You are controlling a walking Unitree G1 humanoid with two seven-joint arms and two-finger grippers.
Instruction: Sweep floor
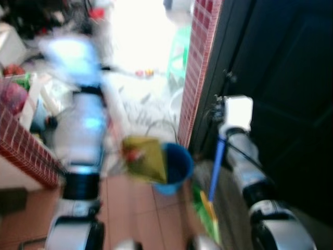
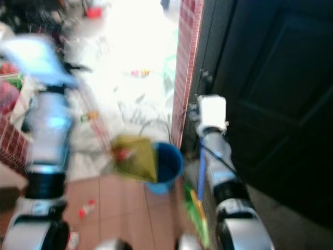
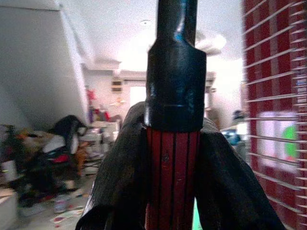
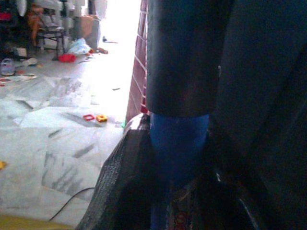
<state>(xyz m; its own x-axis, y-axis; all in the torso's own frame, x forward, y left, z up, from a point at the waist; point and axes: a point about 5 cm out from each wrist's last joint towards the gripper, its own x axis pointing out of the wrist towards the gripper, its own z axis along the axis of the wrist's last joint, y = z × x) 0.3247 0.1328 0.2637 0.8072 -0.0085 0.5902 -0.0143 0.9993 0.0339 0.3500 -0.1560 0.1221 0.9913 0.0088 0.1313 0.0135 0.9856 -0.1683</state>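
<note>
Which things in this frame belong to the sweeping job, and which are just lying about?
Job:
- left gripper, shut on the red handle
- right gripper, shut on the blue handle
- yellow dustpan, tilted at the blue bucket

Lying about:
- green stool
- small red and yellow toys on the pale floor
- cluttered pile by the far wall

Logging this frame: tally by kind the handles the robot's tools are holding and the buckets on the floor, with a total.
Handles held: 2, the red handle in the left tool and the blue handle in the right tool.
Buckets: 1, the blue bucket by the brick pillar.
Total: 3.
</note>
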